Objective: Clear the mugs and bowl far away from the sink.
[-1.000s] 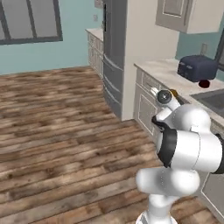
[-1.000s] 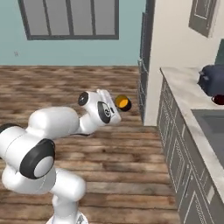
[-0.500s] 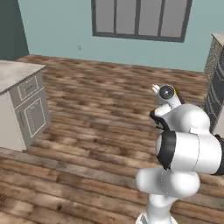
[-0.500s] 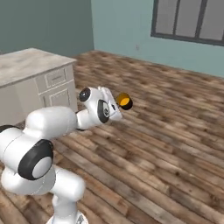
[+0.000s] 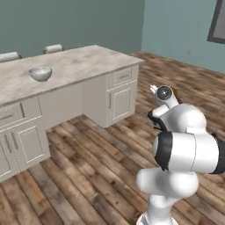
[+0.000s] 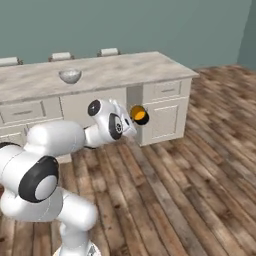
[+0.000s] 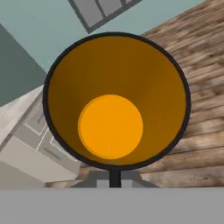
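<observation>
From the left base view, the marble bowl point(image 5: 40, 73) sits on the far left of the island counter point(image 5: 79, 66), well apart from the arm. In the right base view the gripper point(image 6: 133, 115) carries the orange mug point(image 6: 139, 115) in mid-air in front of the island's cabinets. The hand view looks straight into the mug's orange inside, fingers closed on its handle.
</observation>
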